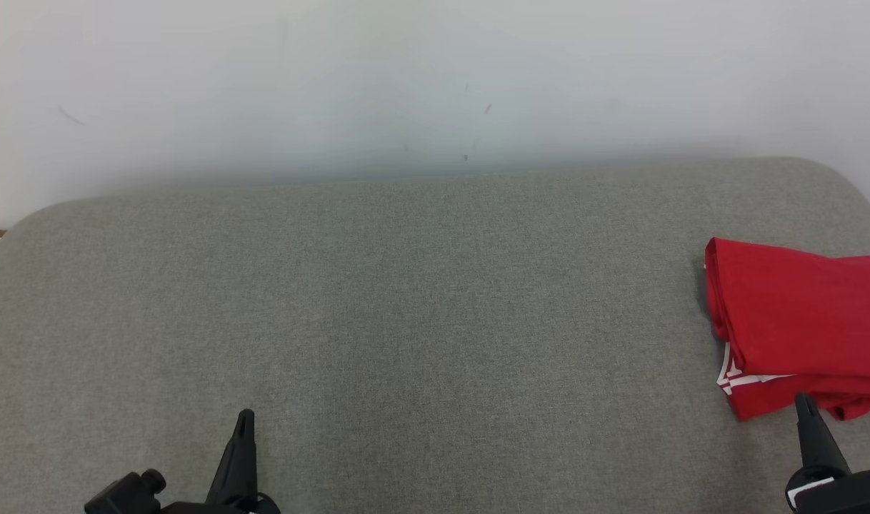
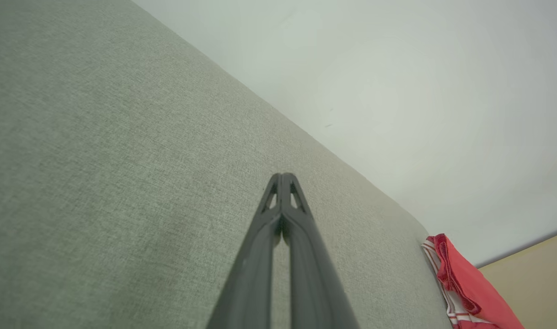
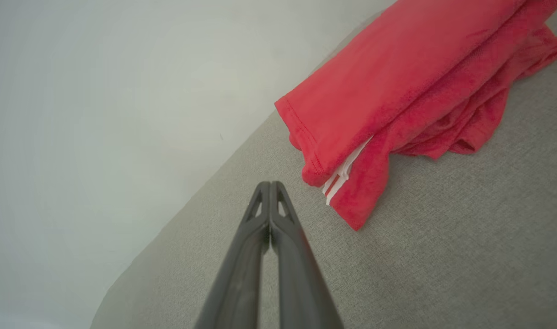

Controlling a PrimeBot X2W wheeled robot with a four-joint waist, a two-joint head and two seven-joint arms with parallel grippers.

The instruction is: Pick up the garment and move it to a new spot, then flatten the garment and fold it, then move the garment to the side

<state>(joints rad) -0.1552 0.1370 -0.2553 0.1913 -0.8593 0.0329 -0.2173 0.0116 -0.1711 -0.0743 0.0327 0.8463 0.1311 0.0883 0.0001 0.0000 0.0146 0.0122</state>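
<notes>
1. We see the red garment (image 1: 799, 321) lying folded at the right edge of the grey cushioned surface (image 1: 406, 307), white stripes showing at its near corner.
2. Our right gripper (image 3: 270, 185) sits just beside that corner, fingers pressed together, holding nothing.
3. Our left gripper (image 2: 283, 176) rests well apart, over bare grey fabric, likewise closed and empty.
4. A pale wall (image 1: 406, 78) stands behind.

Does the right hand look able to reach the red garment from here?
Probably yes: the right hand sits just short of the red garment, only bare grey cushion between them. It is shut, so it must open first.
</notes>
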